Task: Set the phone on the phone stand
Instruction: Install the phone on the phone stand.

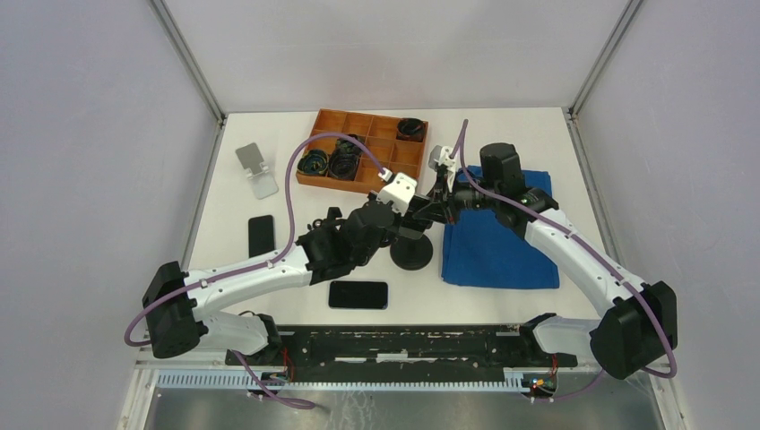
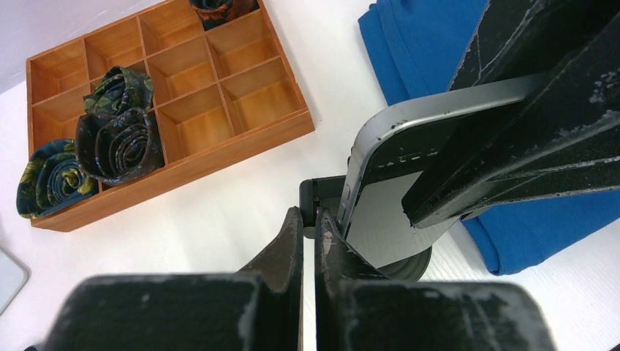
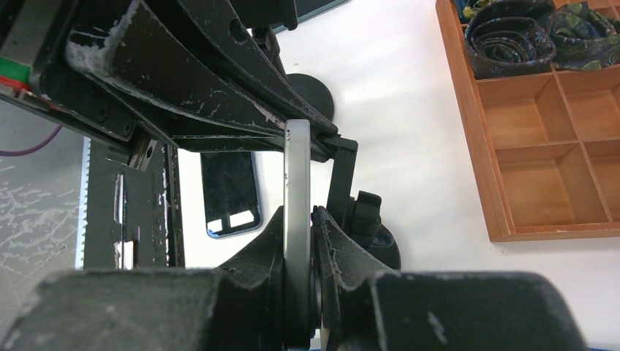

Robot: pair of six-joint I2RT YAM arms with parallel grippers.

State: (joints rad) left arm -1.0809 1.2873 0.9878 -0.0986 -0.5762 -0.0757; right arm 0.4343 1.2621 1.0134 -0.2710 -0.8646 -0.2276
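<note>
Far across the table [image 1: 260, 134] we find a compartment tray [image 1: 381, 128], rolled ties [image 1: 343, 166] in its left compartments and one rolled tie [image 1: 411, 128] in its far right one. Left of it stands a small phone stand [image 1: 255, 170], with a phone [image 1: 261, 235] lying nearer us. At the centre is a round-based phone stand [image 1: 412, 255], a folded cloth [image 1: 497, 246] right of it, another phone [image 1: 358, 294] before it. A third phone [image 3: 296, 190] stands on edge beside that stand's top, between the right gripper's [image 3: 298, 216] fingers.

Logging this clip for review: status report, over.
Left gripper shut, tips at phone stand cradle. Right gripper shut on phone, held against the cradle, seating unclear. Nothing else blocking.
</note>
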